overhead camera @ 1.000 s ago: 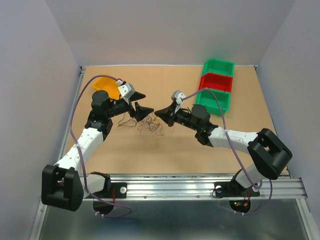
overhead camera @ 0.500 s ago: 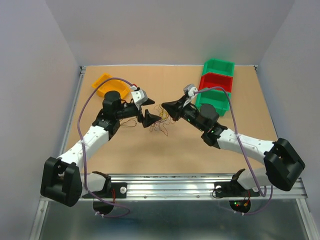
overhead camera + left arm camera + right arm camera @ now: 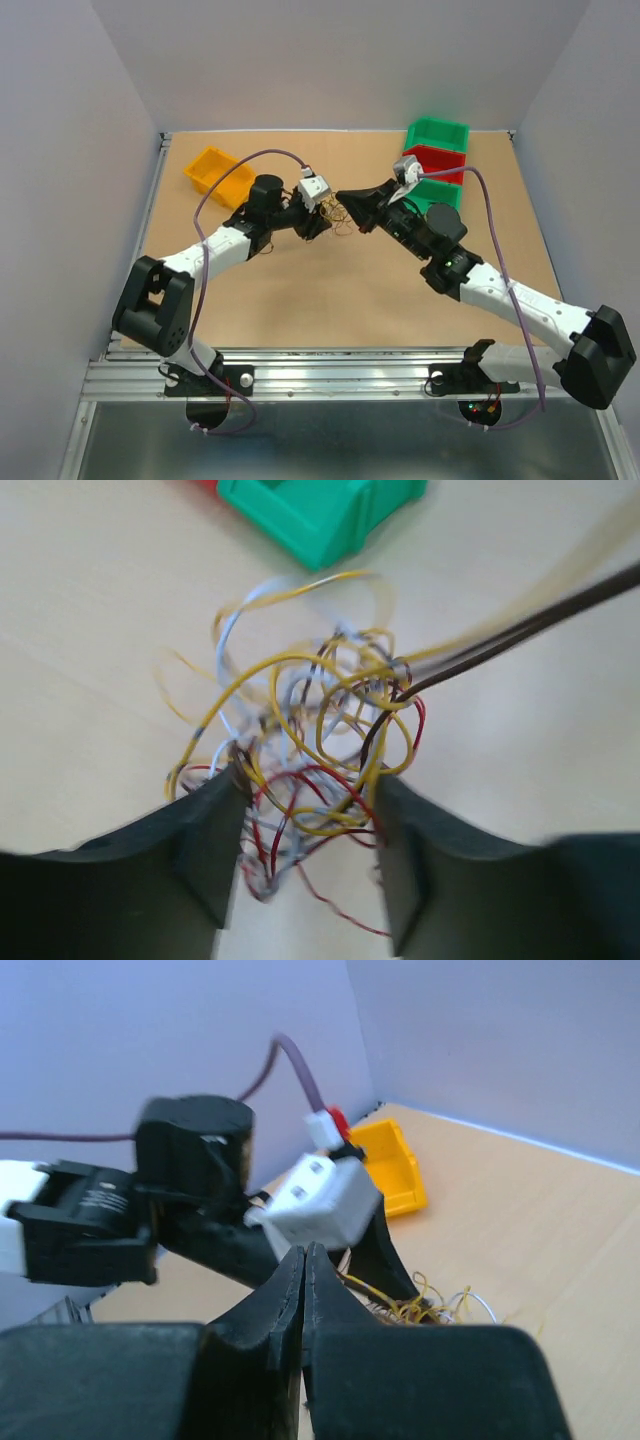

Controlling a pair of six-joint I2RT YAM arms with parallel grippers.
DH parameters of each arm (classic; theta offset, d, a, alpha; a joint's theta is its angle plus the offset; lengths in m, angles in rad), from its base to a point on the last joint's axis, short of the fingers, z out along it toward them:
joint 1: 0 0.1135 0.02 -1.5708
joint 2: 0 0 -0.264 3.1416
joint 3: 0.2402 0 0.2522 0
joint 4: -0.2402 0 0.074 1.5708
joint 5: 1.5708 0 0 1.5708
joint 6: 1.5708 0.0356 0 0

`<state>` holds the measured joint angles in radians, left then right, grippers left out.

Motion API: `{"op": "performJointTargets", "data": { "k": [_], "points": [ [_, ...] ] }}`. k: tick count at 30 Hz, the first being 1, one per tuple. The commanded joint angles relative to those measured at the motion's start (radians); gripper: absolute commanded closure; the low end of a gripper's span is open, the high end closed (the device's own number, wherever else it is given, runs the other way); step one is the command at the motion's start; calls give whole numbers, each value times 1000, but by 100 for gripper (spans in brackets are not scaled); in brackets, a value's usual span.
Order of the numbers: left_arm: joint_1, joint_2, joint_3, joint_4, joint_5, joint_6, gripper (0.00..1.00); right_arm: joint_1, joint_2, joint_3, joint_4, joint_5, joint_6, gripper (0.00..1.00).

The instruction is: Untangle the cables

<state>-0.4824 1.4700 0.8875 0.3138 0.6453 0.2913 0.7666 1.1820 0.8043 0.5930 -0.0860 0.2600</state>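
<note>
The cables (image 3: 338,212) are a small clump of thin yellow, red, whitish and dark brown wires between the two grippers at mid table. In the left wrist view the cables (image 3: 320,730) bunch between my left gripper's (image 3: 310,790) fingers (image 3: 200,830), which stand apart with strands brushing both inner faces. A dark and a yellow strand run taut to the upper right. My right gripper (image 3: 304,1255) is shut, and a yellow and brown strand leads from its tips to the cables (image 3: 420,1308). From above, the left gripper (image 3: 322,222) and right gripper (image 3: 345,197) nearly meet.
A yellow bin (image 3: 218,172) sits at the back left. A green bin (image 3: 437,135), a red bin (image 3: 432,163) and another green bin (image 3: 430,195) stand in a row at the back right, close behind the right wrist.
The right gripper has moved toward the back of the table, the clump going with it. The left gripper has come in around the clump and its fingers have narrowed.
</note>
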Motion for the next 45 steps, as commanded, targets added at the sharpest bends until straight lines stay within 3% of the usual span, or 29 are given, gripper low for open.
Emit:
{"op": "performJointTargets", "data": {
  "k": [1, 4, 20, 25, 27, 33, 34, 36, 37, 38, 39, 45],
  "points": [
    [-12, 102, 94, -27, -184, 11, 52, 2, -58, 139, -10, -24, 5, 99],
    [-12, 191, 160, -71, -294, 16, 72, 3, -68, 237, -47, -27, 18, 99],
    [27, 320, 281, -168, -317, -29, 83, 2, -38, 786, -295, 192, 28, 99],
    [113, 291, 294, -173, -254, -84, 94, 3, -87, 621, -292, 210, 27, 100],
    [171, 271, 286, -168, -163, -107, 97, 3, -129, 549, -292, 242, 27, 99],
    [189, 152, 217, -137, -15, -104, 97, 2, -183, 248, -292, 212, 7, 99],
    [185, 124, 211, -136, -13, -103, 97, 2, -182, 221, -295, 204, -7, 96],
    [176, 101, 196, -134, -3, -98, 97, 2, -167, 152, -298, 201, -47, 76],
    [166, 81, 191, -133, 11, -93, 97, 2, -142, 142, -302, 204, -91, 44],
    [160, 72, 188, -133, 19, -90, 97, 2, -127, 144, -312, 212, -109, 29],
    [154, 63, 182, -136, 28, -83, 97, 2, -111, 159, -323, 224, -131, 22],
    [71, -19, 150, -180, 77, 2, 97, 2, 23, 142, -270, 290, -183, 17]
  ]
}}
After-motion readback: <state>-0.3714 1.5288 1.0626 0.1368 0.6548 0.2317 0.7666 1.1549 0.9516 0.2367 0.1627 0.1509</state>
